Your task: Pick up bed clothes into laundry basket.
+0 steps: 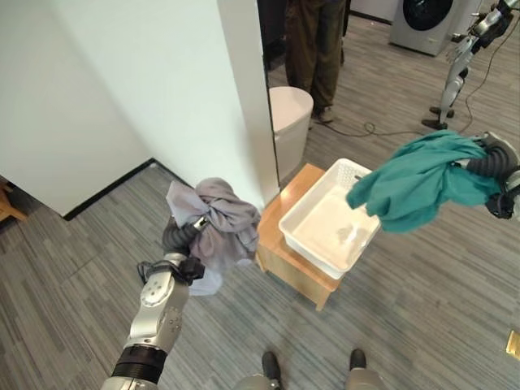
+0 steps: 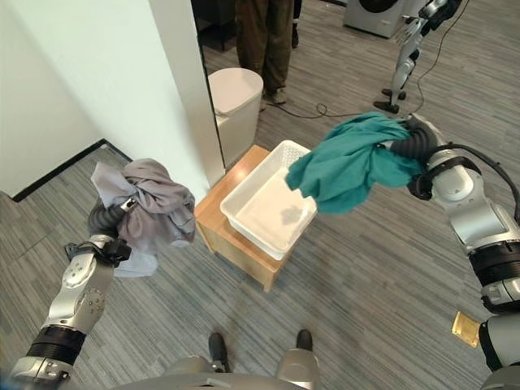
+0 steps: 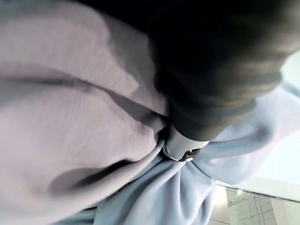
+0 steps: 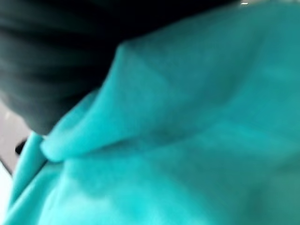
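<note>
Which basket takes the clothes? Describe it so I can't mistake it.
Find the white wall corner; at its foot stands a low wooden stool. The laundry basket sits on it: white, rectangular, shallow and empty, unlike the round white bin behind.

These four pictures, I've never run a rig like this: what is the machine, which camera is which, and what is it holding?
It is a humanoid robot with two arms. The two wide views look down from its head; the two close views sit on its wrists. Its left hand carries a bundle of grey clothes, with cloth bunched round one finger in the left wrist view. Its right hand carries a teal garment above the far right end of a white laundry basket, which looks empty and rests on a low wooden table. A person stands beyond a white bin.
</note>
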